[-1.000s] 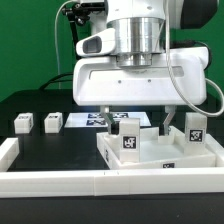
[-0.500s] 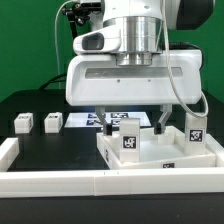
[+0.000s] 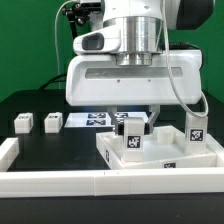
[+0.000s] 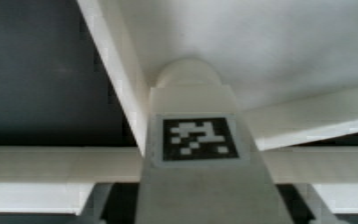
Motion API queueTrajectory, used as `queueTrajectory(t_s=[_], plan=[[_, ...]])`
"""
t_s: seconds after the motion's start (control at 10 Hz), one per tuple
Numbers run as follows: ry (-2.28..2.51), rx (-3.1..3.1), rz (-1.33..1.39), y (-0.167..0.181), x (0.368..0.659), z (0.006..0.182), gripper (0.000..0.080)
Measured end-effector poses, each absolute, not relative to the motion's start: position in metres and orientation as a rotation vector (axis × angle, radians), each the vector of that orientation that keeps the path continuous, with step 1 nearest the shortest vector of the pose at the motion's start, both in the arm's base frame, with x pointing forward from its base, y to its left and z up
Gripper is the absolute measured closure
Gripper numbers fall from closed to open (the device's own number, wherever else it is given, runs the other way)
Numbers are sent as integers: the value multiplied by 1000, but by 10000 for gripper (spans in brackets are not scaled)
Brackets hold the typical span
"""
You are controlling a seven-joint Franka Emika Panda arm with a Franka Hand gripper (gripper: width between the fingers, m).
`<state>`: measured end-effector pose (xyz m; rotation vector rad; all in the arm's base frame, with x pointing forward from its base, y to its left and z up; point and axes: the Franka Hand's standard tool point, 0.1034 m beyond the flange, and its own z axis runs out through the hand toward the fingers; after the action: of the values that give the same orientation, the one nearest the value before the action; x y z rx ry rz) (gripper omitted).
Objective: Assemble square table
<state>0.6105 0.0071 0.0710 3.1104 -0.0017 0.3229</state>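
Hanging low over the upturned slab (image 3: pixel 165 163), the gripper (image 3: pixel 133 121) straddles an upright leg (image 3: pixel 130 143), with one finger on each side of the block. The fingers stand close against it (its tag faces the exterior camera), and the pads press on it, so it is clamped. Directly beneath the gripper, this leg stands inside the slab's raised rim, in a corner at the end toward the exterior view's left. In the wrist view the same leg (image 4: pixel 197 100) fills the middle, its tag (image 4: pixel 199 138) sharp, and the slab's rim (image 4: pixel 119 50) runs into the corner beside it. A second leg (image 3: pixel 195 128) stands upright at the slab's other end, off to the gripper's side on the exterior view's right. The outer loose leg (image 3: pixel 22 123) and the inner loose leg (image 3: pixel 52 122) sit on the black table (image 3: pixel 60 148), well apart from the gripper on the exterior view's left. The marker board (image 3: pixel 93 121) lies flat behind the gripper, and the long white rail (image 3: pixel 100 183) runs in front of it.
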Motion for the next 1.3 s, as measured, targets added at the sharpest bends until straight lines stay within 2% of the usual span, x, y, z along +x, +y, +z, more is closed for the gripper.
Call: queueTrajectory(t_s=[0.4,0.9,1.3], plan=[[-159,3118,325,7,610,71,509],[-966,3029,320,4,608,69,509],[-1324,2919,335,2,610,70,508]])
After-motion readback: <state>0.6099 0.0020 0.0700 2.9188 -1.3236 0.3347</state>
